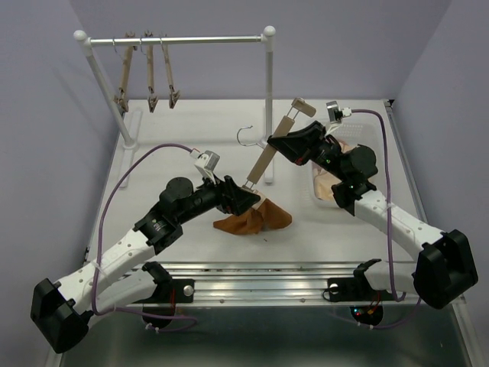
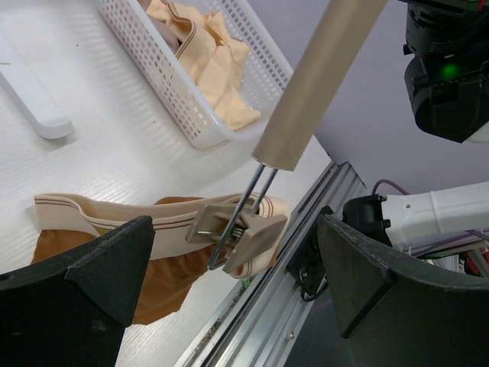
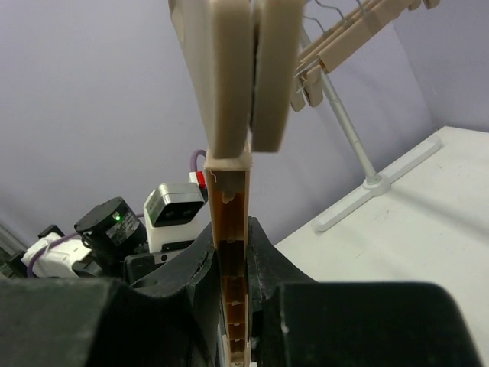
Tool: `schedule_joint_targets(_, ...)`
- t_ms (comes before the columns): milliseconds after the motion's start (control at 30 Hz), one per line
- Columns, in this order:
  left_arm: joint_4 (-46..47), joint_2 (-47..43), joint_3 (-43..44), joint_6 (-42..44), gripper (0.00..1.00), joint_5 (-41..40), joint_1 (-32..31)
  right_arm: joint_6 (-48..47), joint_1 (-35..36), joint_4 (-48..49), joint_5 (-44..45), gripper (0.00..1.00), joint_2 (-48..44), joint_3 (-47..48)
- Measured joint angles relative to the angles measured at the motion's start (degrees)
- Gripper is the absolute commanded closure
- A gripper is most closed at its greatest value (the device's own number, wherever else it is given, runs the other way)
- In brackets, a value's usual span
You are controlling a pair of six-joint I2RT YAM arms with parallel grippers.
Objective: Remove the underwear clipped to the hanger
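Well, the orange-brown underwear point(image 1: 252, 219) hangs crumpled above the table point(image 1: 176, 130) near the front edge. Its lighter waistband point(image 2: 84, 212) is pinched in the lower clip point(image 2: 244, 233) of a wooden hanger point(image 1: 262, 167) that slants up and to the right. The garment looks light and limp, cloth that will sag and follow any tug rather than hold a shape, so the resistance should come from the clip. I would judge the best hold to be on the waistband just beside the clip, where the fabric is doubled and firmer, or on the clip's own wings to spring it open.

The left gripper point(image 1: 243, 196) sits around that clip with its fingers spread wide, gripping nothing. The right gripper point(image 3: 233, 264) is clamped narrowly on the hanger's bar, holding it tilted in the air.

To the right a white basket point(image 2: 176, 92) holds a cream-beige garment point(image 2: 214, 61). From above, the right arm covers most of the basket, and whether a pale pink piece lies in there too is hard to say. The hanger's upper clip point(image 3: 241, 69) looks bare, though its far face is hidden. Three more hangers dangle on the rack point(image 1: 191, 38) at the back
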Motion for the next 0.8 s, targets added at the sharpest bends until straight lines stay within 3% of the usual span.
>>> schedule_joint_targets(433, 1.3, 0.4, 0.2, 0.1, 0.01, 0.5, 0.0, 3.6, 0.0, 2.9, -4.3, 0.99, 3.9, 0.7)
schedule_joint_targets(800, 2.1, 0.5, 0.2, 0.6, 0.04, 3.7, 0.0, 1.9, 0.1, 2.3, -2.2, 0.99, 5.2, 0.9)
